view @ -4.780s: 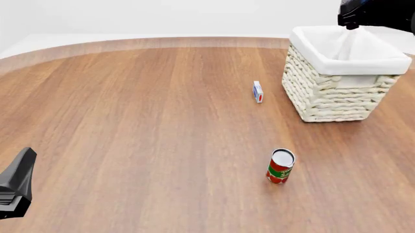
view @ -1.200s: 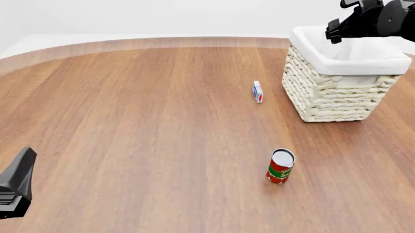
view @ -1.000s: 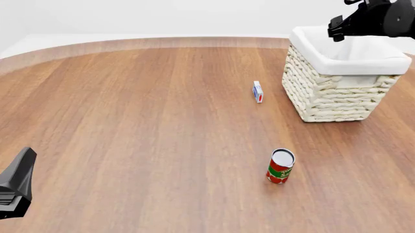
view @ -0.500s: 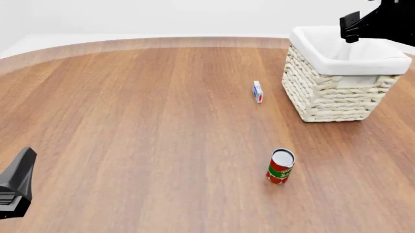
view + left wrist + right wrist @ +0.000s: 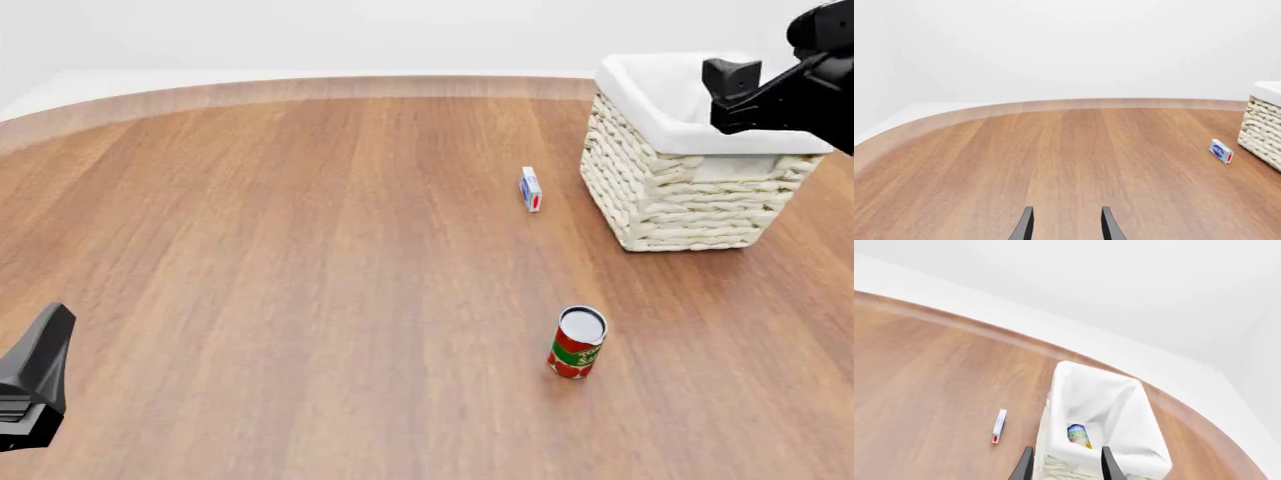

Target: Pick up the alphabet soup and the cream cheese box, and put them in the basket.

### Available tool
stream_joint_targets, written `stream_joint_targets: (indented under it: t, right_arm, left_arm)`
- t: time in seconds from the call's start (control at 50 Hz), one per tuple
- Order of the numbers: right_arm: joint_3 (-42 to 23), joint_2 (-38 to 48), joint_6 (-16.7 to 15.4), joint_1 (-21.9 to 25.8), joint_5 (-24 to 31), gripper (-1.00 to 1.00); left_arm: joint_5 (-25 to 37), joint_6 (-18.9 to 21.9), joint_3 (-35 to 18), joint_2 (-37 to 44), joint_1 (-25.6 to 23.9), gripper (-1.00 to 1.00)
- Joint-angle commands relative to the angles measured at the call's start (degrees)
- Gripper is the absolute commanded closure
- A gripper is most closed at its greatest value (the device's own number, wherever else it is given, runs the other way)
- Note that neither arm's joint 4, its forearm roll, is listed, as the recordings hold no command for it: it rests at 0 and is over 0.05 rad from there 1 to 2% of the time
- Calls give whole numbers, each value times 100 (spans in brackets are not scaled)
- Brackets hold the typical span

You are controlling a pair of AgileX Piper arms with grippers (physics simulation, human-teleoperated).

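Note:
The alphabet soup, a can with a blue and yellow label, lies inside the basket on its white lining. The wicker basket stands at the table's far right. The cream cheese box stands on edge on the wood just left of the basket, and shows as a cream cheese box and a cream cheese box in the wrist views. My right gripper hovers above the basket's near right side; in its own view the right gripper is open and empty. My left gripper is open, low at the near left.
A red and green labelled can stands upright on the near side of the table, in front of the basket. The left gripper sits at the front left corner. The basket's corner shows in the left wrist view.
The right gripper has pulled back from over the basket's far side, toward the near right and a little lower. The left arm, box and cans have not moved.

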Motion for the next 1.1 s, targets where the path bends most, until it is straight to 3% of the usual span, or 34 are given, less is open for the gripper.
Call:
stream_joint_targets:
  t: [0.02, 0.48, 1.1]
  right_arm:
    - [774, -677, -23, 306, -250, -100]
    - [1391, -1070, 47, 969, -506, -100]
    - [1341, 277, 352, 1672, -1585, -100]
  left_arm:
    - [0, 0, 0, 0, 0, -100]
    - [0, 0, 0, 0, 0, -100]
    - [0, 0, 0, 0, 0, -100]
